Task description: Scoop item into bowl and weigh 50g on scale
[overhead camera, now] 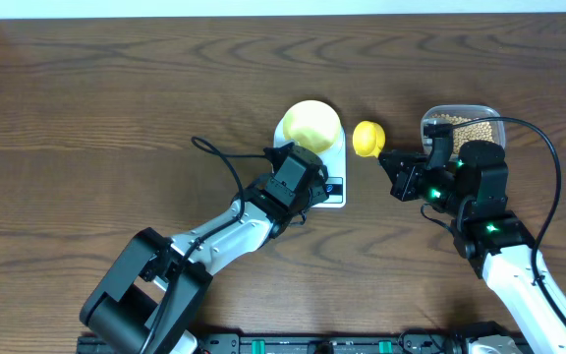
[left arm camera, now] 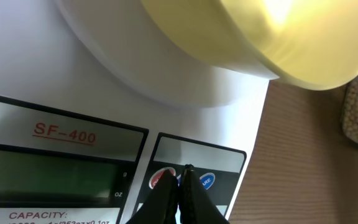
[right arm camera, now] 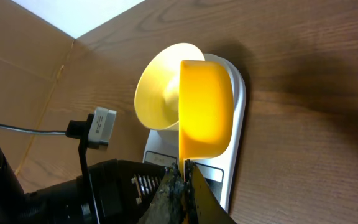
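The pale yellow bowl sits on the white scale. In the left wrist view the bowl is above the scale's display, which shows no digits. My left gripper is shut and empty, its tips between the red and blue buttons; seen from overhead, the left gripper is over the scale's front. My right gripper is shut on the handle of a bright yellow scoop, held beside the scale's right edge. The beans lie in a clear tub.
The clear tub stands right of the scale, behind my right arm. The left arm's black body is close to the right gripper. Brown wooden table stretches to the left and back.
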Motion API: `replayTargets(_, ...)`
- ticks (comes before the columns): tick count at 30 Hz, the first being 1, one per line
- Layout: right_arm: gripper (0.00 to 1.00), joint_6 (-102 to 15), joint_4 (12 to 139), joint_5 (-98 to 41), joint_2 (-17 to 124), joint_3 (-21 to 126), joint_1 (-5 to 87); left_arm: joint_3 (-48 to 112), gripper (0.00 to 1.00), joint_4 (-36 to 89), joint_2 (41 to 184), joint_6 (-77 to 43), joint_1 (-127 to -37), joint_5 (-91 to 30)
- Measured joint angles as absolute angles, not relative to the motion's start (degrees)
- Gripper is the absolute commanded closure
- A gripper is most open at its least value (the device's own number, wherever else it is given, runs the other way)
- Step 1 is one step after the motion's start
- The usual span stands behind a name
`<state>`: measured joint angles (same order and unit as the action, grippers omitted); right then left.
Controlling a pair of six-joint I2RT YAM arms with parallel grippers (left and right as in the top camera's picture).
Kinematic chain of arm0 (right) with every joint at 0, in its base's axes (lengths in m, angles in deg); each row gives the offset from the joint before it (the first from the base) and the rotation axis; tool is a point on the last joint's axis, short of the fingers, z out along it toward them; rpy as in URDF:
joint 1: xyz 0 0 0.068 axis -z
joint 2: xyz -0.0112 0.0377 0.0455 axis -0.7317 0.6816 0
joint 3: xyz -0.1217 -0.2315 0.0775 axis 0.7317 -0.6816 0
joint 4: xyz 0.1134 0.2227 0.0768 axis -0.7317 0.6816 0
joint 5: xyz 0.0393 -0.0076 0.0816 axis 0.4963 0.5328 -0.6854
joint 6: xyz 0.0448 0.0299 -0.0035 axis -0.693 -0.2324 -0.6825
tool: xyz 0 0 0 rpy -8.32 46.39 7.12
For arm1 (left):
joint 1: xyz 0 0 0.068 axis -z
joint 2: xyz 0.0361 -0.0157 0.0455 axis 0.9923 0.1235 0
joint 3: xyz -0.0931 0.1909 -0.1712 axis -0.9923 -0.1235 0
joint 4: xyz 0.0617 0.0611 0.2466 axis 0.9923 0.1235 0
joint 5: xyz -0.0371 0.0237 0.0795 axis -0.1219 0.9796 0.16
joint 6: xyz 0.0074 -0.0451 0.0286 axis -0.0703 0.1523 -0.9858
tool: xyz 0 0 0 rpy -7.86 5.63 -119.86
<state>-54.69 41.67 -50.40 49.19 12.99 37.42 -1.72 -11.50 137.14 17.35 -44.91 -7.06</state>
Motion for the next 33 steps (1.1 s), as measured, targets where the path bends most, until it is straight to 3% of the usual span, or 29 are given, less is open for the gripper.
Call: replayTargets(33,0.99,-54.6,43.0,-50.4,49.2,13.0,37.4,-1.7,0.93,-13.8,140.3,17.5,-45.3,-10.3)
